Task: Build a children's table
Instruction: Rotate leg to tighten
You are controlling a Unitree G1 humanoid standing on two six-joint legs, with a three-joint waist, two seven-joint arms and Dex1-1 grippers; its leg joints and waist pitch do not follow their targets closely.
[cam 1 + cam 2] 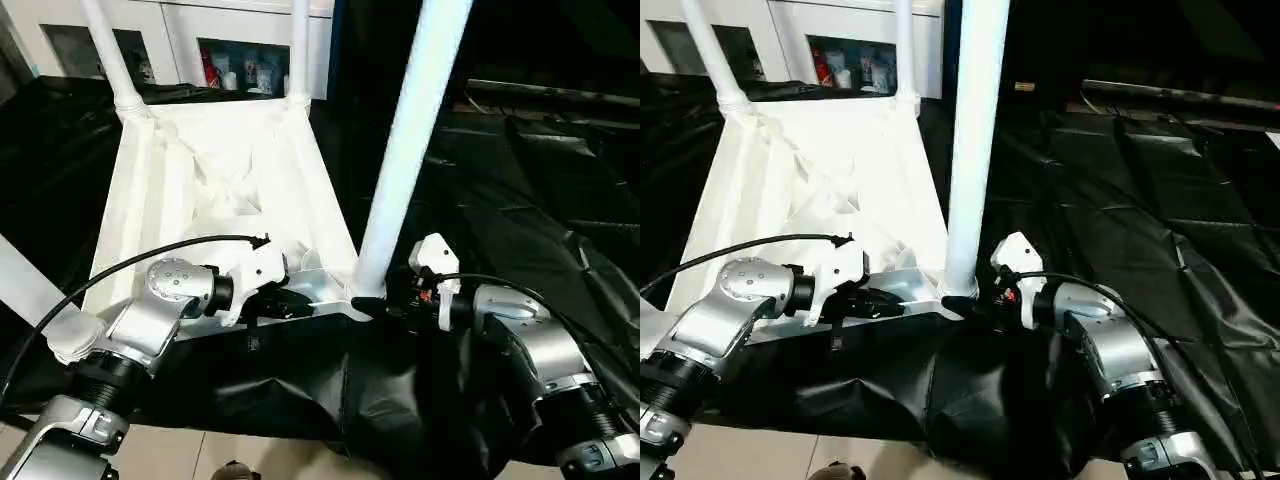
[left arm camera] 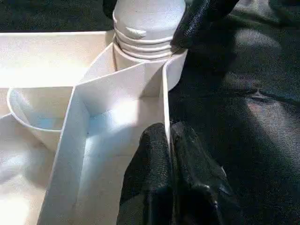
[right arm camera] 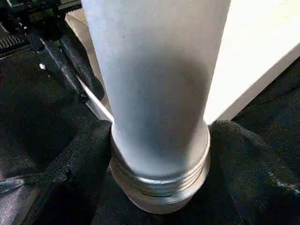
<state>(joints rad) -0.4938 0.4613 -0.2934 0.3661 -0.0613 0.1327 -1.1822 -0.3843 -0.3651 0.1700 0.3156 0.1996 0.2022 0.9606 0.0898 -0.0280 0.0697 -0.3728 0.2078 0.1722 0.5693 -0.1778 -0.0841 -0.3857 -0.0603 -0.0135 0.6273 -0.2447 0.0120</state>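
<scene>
Tabletop (image 1: pixel 215 170) lies upside down on black sheeting (image 1: pixel 520 200). Left end effector (image 2: pixel 171 154) pinched on its near rim; right end effector (image 3: pixel 159 154) clamped around the near-corner leg (image 1: pixel 405 150) at its threaded base

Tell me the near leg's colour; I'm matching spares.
White, like the tabletop; the leg shows best in the left eye view.

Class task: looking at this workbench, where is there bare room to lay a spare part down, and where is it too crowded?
Free: the black sheet right of the near-right leg. Crowded: the tabletop's near edge, pinched by the left gripper, and that leg's base, clasped by the right gripper.
</scene>
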